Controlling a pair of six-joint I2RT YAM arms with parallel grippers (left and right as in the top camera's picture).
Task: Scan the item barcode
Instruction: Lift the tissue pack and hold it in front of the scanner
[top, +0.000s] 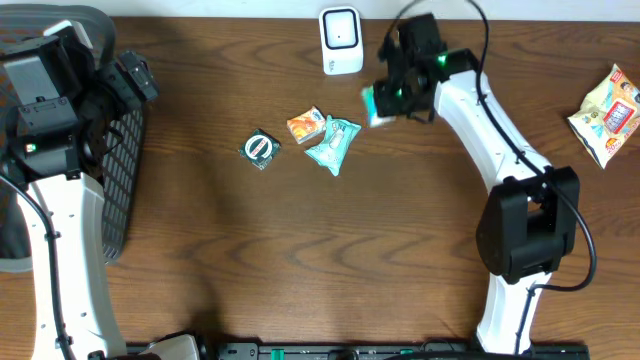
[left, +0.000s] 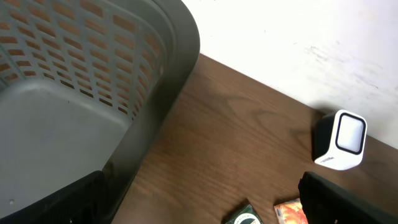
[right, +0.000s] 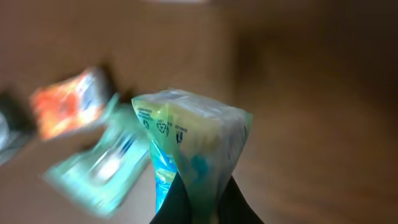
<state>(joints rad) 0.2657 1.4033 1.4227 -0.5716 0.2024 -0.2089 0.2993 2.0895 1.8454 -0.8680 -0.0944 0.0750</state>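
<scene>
My right gripper (top: 393, 97) is shut on a small green and blue packet (top: 375, 106), held above the table just right of and below the white barcode scanner (top: 341, 40). In the right wrist view the packet (right: 193, 137) stands up from between the pinched fingers of the right gripper (right: 202, 208); the picture is blurred. My left gripper (top: 133, 78) stands open at the far left over the grey basket (top: 122, 190), holding nothing. The left wrist view shows the left gripper (left: 205, 205) wide open, with the scanner (left: 341, 140) ahead at the right.
Three packets lie mid-table: a dark green round-label one (top: 261, 148), an orange one (top: 306, 125) and a teal one (top: 332, 143). A yellow snack bag (top: 608, 112) lies at the far right. The basket wall (left: 155, 74) fills the left of the left wrist view.
</scene>
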